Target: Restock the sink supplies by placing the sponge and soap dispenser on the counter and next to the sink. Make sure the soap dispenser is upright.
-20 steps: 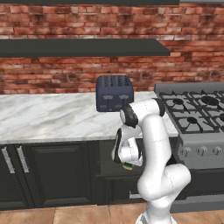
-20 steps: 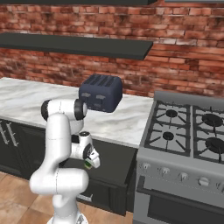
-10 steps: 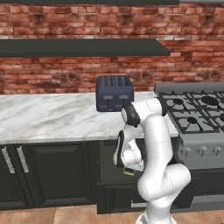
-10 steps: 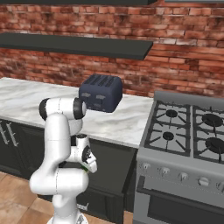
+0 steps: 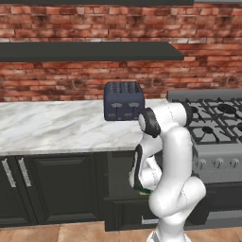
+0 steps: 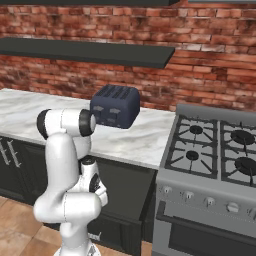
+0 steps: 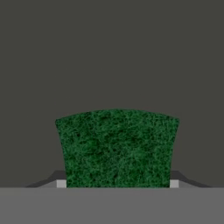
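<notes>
The claw (image 7: pixel 117 183) is clamped on the sponge (image 7: pixel 117 148), whose green face bulges up between the jaws against a plain dark surface. In the left base view a sliver of green shows at the hand, tucked low in front of the dark cabinets (image 5: pixel 56 189), below the tabletop (image 5: pixel 61 125) edge. On the marble a dark blue toaster (image 5: pixel 124 100) stands near the brick wall (image 5: pixel 85 80), just left of the gas stove (image 5: pixel 212 127). A dark shelf (image 5: pixel 90 51) runs above. Left of the toaster the marble lies bare.
</notes>
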Motion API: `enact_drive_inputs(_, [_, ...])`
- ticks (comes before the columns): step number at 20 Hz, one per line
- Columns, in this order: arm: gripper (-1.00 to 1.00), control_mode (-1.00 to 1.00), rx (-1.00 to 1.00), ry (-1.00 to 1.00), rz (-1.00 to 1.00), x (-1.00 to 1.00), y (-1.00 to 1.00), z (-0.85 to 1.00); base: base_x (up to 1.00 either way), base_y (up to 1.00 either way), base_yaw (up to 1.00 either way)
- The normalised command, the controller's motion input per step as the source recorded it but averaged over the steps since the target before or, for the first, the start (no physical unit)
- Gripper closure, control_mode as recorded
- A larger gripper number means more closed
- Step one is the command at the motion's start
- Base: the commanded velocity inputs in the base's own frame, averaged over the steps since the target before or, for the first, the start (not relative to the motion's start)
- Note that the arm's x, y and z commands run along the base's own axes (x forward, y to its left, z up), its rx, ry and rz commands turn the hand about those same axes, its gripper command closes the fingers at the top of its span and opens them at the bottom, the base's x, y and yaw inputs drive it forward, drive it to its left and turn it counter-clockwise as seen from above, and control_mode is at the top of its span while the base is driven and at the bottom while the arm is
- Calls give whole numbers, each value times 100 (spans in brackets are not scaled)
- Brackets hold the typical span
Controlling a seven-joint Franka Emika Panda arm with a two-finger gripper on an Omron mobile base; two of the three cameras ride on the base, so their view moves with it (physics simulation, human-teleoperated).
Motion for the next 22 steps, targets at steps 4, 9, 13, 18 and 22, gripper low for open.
enact_drive_inputs(4, [100,-100,3,-14,0,-1,-14,100,0,0,0])
enact_drive_inputs(9, [100,-100,1,-2,-3,-8,-19,100,0,0,0])
enact_drive_inputs(13, [100,-100,0,0,-8,-10,-21,100,0,0,0])
enact_drive_inputs(18, [100,-100,0,0,-10,-28,-20,100,0,0,0])
enact_drive_inputs(22, [100,-100,0,1,-11,-41,-27,100,0,0,0])
